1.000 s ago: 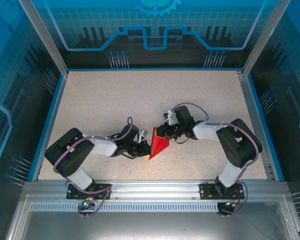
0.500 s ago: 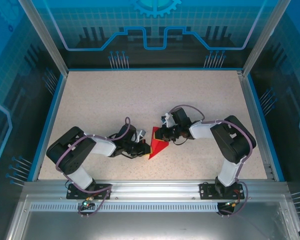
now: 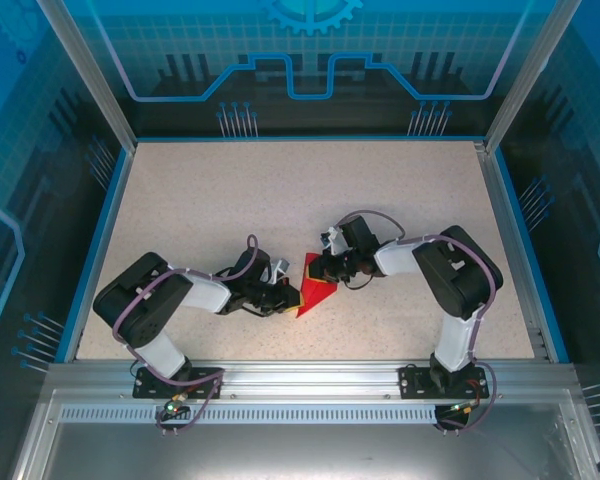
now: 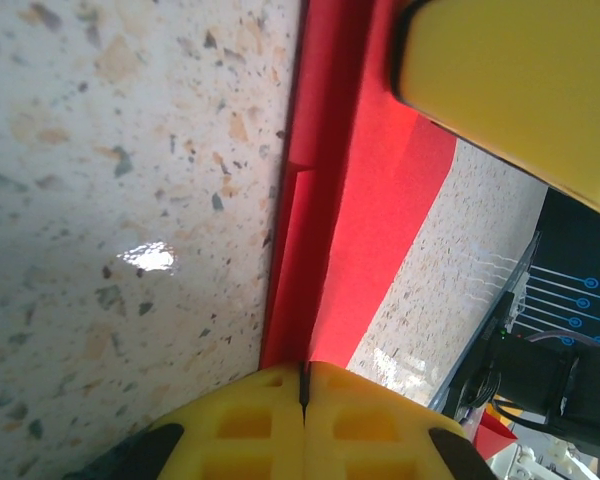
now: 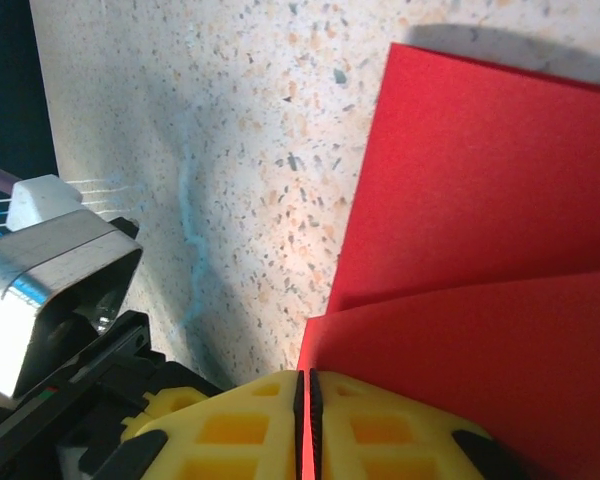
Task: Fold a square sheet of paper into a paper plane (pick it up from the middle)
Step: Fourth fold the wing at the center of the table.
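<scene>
Fingers (image 4: 245, 425) on left gripper (image 4: 303, 388) and right gripper (image 5: 302, 400) are pinching thin, creased bright red paper (image 5: 480, 180) mid-fold; next, probably flattening the crease.

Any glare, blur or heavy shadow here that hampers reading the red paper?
Left wrist: two small glare spots on the table, clear of the red paper, whose creases read sharp. Right wrist: the paper throws a soft shadow beyond its upper edge. Top external: even light, no blur.
</scene>
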